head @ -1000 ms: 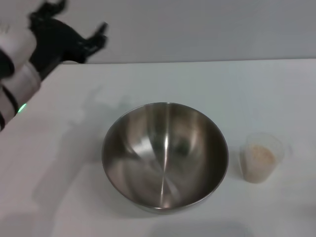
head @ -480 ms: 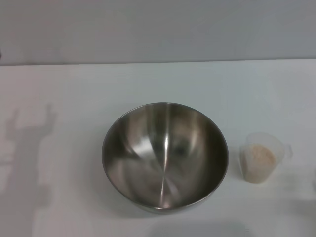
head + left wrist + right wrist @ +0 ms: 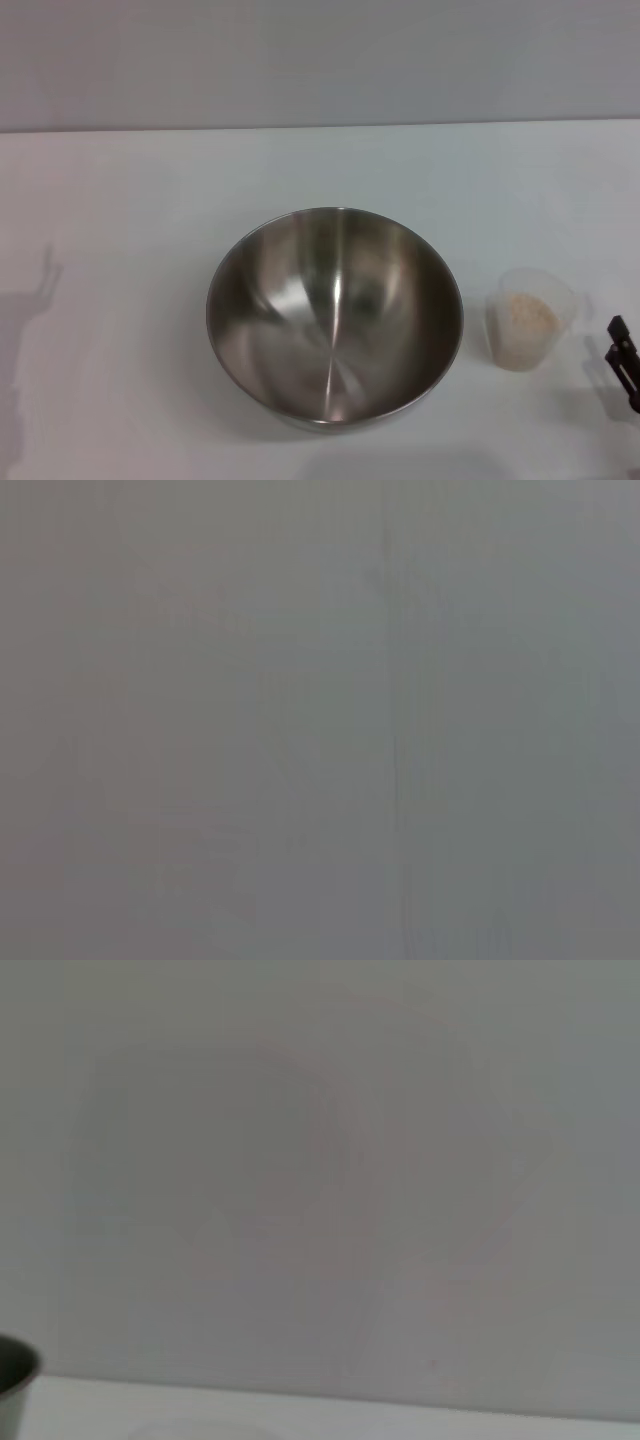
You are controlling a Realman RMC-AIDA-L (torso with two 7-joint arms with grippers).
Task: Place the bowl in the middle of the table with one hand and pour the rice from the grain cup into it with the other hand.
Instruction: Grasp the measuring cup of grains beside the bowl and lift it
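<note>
The bowl sits upright near the middle of the table, a wide round vessel of stainless steel with a thin rim and a brushed, shiny inside that throws back soft streaks of light; nothing lies in it. To its right, apart from its rim by a narrow strip of bare tabletop, stands the grain cup, small, tapered and of clear, slightly cloudy plastic, with a little lip on its rim. The rice fills the lower part of the cup as a loose, pale beige mass of fine grains. No brand, scale or lettering can be read on either vessel. The tabletop is plain white, flat and matte.

At the right edge of the head view a dark tip of the right gripper pokes in, near the cup but not touching it (too little of it shows to say how its jaws stand). The left gripper is out of sight in every view. The right wrist view catches a dark sliver of the bowl's rim at its edge
</note>
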